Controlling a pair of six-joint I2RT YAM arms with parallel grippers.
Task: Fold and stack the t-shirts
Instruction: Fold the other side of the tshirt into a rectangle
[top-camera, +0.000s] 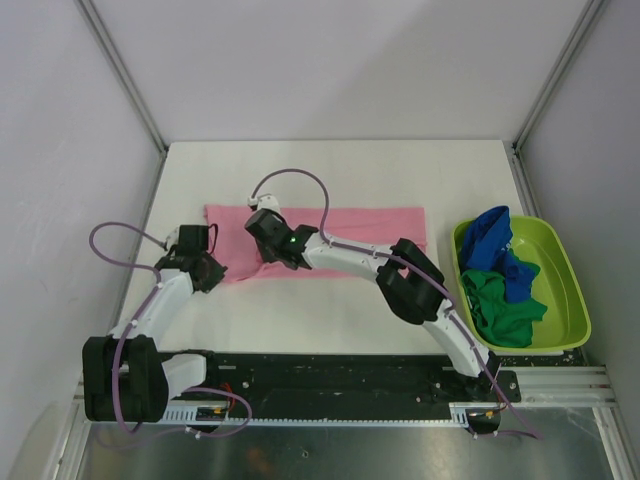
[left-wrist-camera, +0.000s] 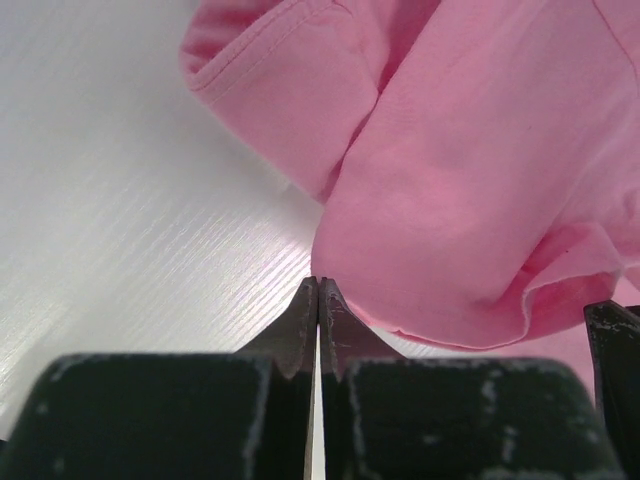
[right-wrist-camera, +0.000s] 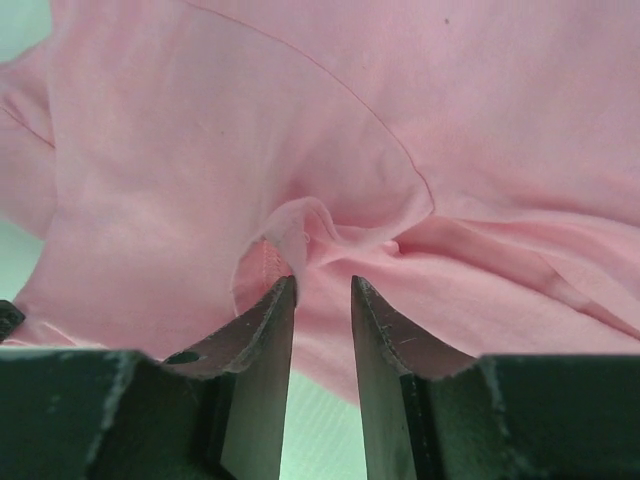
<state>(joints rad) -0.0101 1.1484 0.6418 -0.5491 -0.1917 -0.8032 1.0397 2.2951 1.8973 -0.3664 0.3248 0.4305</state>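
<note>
A light pink t-shirt (top-camera: 340, 225) lies spread across the middle of the white table (top-camera: 330, 170), bunched at its left end. My left gripper (top-camera: 216, 268) is at the shirt's lower left corner. In the left wrist view its fingers (left-wrist-camera: 319, 287) are shut on the shirt's edge, and a pink fold (left-wrist-camera: 470, 180) lies just to their right. My right gripper (top-camera: 265, 240) is over the shirt's left part. In the right wrist view it (right-wrist-camera: 323, 285) stands slightly open, with puckered pink cloth (right-wrist-camera: 400, 120) at its tips. A royal blue shirt (top-camera: 497, 245) and a dark green shirt (top-camera: 500, 305) lie crumpled in the tub.
A lime-green plastic tub (top-camera: 575, 290) stands at the right edge of the table. Grey walls and metal frame posts close in the table on the left, the back and the right. The black arm rail runs along the near edge.
</note>
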